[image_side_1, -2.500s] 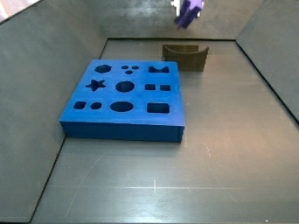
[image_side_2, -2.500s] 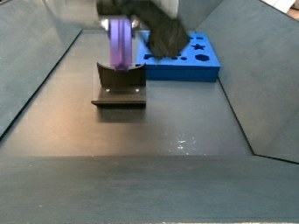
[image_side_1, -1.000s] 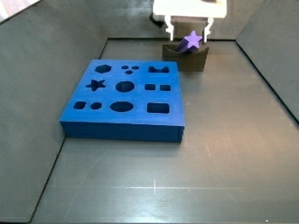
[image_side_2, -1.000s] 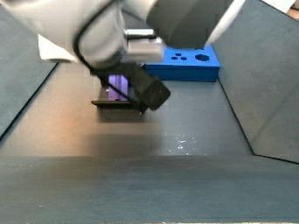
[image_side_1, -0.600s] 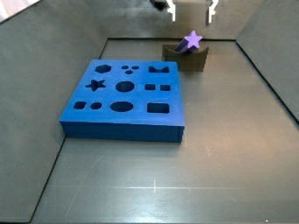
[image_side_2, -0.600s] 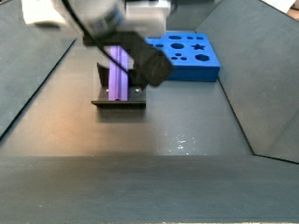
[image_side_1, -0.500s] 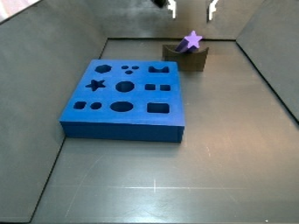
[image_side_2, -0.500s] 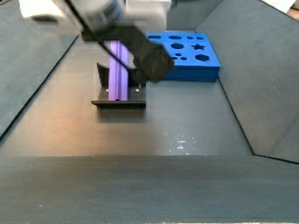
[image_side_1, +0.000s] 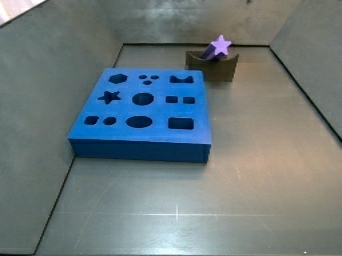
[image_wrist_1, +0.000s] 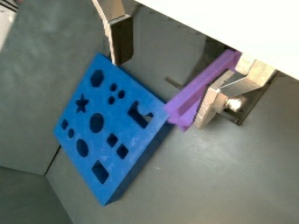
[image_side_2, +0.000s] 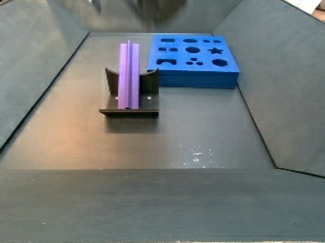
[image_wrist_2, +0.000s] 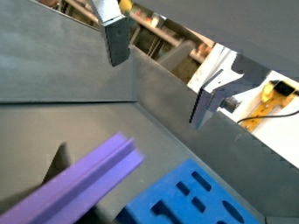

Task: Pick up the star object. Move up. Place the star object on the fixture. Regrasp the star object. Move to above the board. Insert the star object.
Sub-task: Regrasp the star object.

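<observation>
The star object (image_side_2: 131,76) lies in the notch of the fixture (image_side_2: 129,102), its star end showing in a side view (image_side_1: 221,46). The board (image_side_1: 143,112) sits just beside, on the floor of the enclosure. The end effector (image_wrist_1: 176,61) hangs above the piece with its fingers (image_wrist_2: 115,39) spread wide and nothing between them – the purple prism is below, free.

The placing step looks done; withdrawing is next. The prism seems rigid and light, with smooth ridged faces that may slip – I would take hold near its middle, with the pads on two opposite sides, so it does not tilt when lifted.
</observation>
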